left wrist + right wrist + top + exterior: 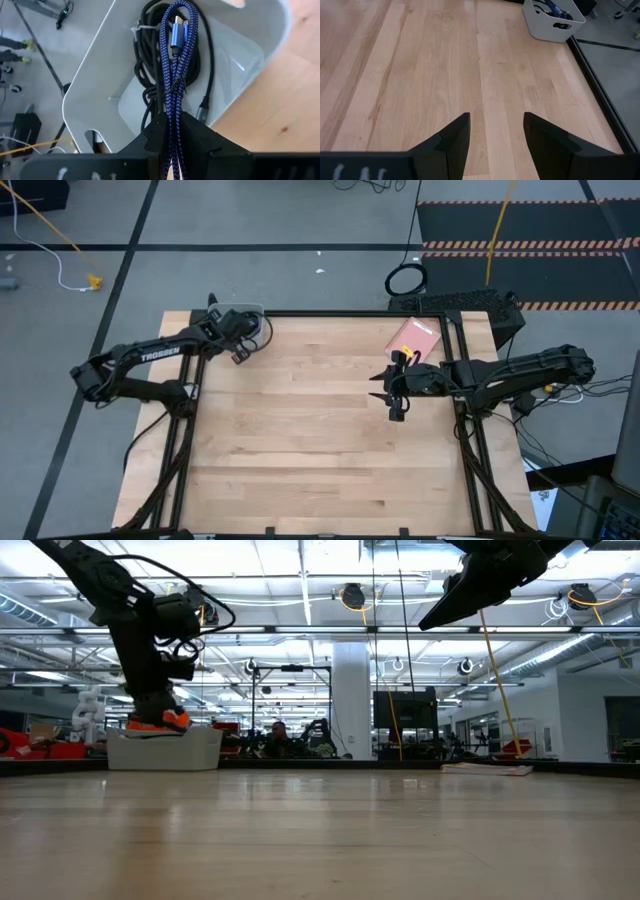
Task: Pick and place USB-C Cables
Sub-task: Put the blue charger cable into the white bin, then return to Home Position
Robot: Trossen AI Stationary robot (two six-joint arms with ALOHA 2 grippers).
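Over the counter's [300, 430] far left corner we see our left hand [172, 131] above the white bin [100, 75], pinching the blue-purple braided cable [175, 60], which hangs folded double with its metallic plugs showing. Beneath it, two black cables [145, 60] lie bundled inside the bin. Toward the right side, our right hand [494, 131] hovers high above bare wood, fingers spread apart, near a pink box [415, 337].

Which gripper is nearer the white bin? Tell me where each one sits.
Left. The left gripper is right over the white bin, shut on the blue-purple cable. The right gripper hangs open across the table, well away from the bin.
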